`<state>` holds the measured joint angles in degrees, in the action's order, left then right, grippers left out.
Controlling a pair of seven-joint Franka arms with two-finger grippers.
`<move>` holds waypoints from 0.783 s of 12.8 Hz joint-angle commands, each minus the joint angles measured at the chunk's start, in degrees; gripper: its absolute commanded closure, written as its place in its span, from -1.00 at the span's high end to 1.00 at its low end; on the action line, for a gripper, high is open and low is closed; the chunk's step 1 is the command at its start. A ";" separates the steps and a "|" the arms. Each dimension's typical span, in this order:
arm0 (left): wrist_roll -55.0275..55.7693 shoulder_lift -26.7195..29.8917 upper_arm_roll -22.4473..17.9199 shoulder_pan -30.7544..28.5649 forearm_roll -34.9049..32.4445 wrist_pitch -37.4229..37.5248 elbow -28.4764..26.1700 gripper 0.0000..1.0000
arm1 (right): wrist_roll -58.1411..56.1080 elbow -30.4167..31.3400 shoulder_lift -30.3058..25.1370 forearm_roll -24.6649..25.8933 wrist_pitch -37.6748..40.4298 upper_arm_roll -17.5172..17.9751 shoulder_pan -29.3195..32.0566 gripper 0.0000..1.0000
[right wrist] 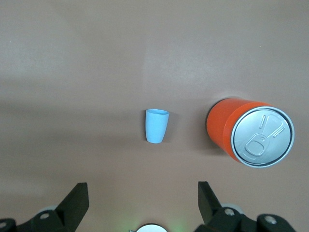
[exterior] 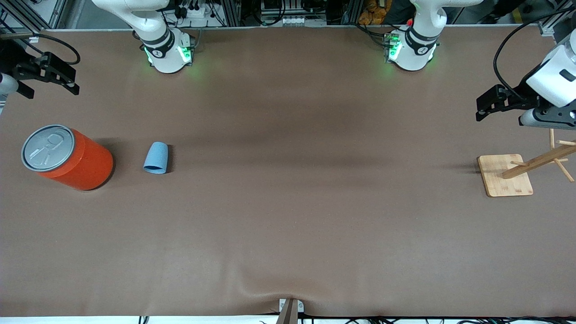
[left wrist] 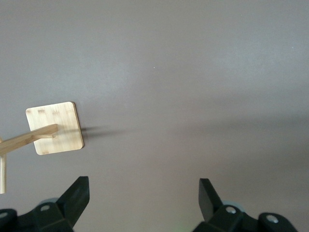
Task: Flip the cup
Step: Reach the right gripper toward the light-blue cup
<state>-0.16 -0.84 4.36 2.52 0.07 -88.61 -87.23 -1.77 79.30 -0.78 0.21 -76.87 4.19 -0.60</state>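
The small light blue cup lies on its side on the brown table, its wide mouth toward the front camera, beside the orange can. It also shows in the right wrist view. My right gripper hangs open and empty in the air at the right arm's end of the table, over the table edge above the can. In its own view the right gripper is well apart from the cup. My left gripper is open and empty, up over the wooden stand; its own view shows bare table between the fingers.
A large orange can with a grey pull-tab lid stands next to the cup, toward the right arm's end, and shows in the right wrist view. A wooden peg stand on a square base sits at the left arm's end, and its base shows in the left wrist view.
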 commanded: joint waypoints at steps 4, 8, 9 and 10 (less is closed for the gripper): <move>-0.45 0.04 0.21 -0.23 -0.95 0.72 0.66 1.00 | -1.83 0.50 -0.37 0.93 -0.03 0.64 1.30 1.00; -0.45 -0.04 0.21 -0.32 -0.42 0.72 0.66 1.00 | -1.56 0.59 2.35 0.93 0.14 0.64 0.95 1.00; -0.45 -0.04 0.21 -0.32 -0.33 0.72 0.66 1.00 | -1.48 0.59 4.79 1.11 0.23 0.64 1.04 1.00; -0.36 0.04 0.21 -0.32 -0.33 0.72 0.66 1.00 | -1.65 0.68 7.78 1.02 0.84 0.64 1.47 1.00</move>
<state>-0.18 -0.84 4.35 2.50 0.07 -88.61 -87.22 -2.58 80.43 1.98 0.23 -76.64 3.99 -0.58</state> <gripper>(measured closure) 0.000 0.000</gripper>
